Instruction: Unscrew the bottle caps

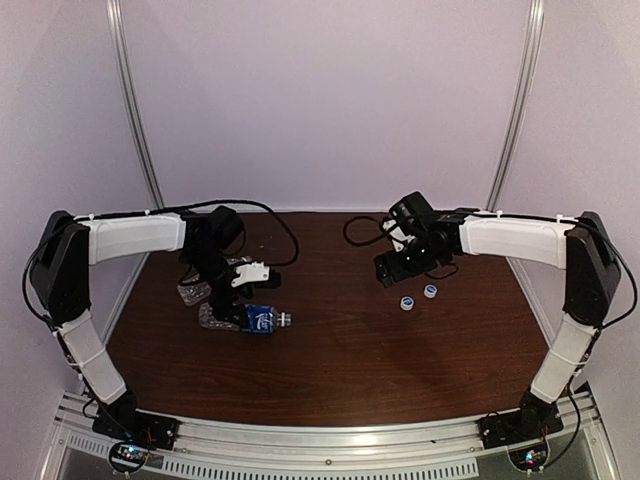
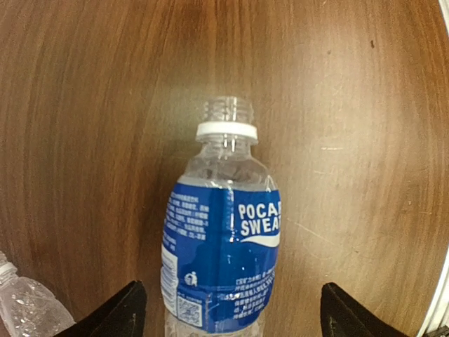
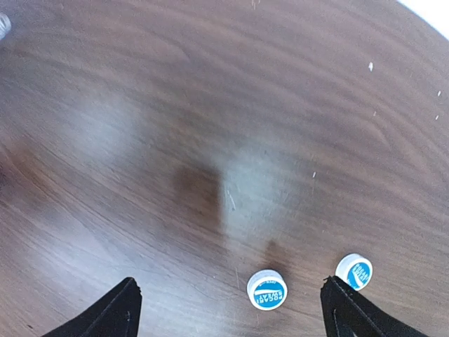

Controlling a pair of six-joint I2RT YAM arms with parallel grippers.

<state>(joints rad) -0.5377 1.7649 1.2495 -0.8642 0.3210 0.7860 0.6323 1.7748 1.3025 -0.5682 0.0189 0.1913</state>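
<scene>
Left claw (image 2: pixel 231 286) and right claw (image 3: pixel 228 282) gape, empty.
Capless blue-labelled bottle (image 2: pixel 224 253) lies between left fingers (image 2: pixel 119 312), untouched, base cut off; unlabelled bottle (image 2: pixel 24 305) barely visible; two caps (image 3: pixel 267 289) (image 3: pixel 354 272) sit on the tabletop (image 3: pixel 210 105) by right claw.

Here on the table (image 1: pixel 350 370), left of centre, the labelled bottle (image 1: pixel 258 319) lies on its side, neck pointing to three o'clock. The second bottle (image 1: pixel 191 293) lies close by at its ten o'clock. On the right half, well apart from both, the near cap (image 1: pixel 407 304) sits with the far cap (image 1: pixel 430 292) just beside it at two o'clock. The left gripper (image 2: pixel 228 309) straddles the labelled bottle, and the right gripper (image 3: pixel 228 309) hangs at the caps' eleven o'clock.
</scene>
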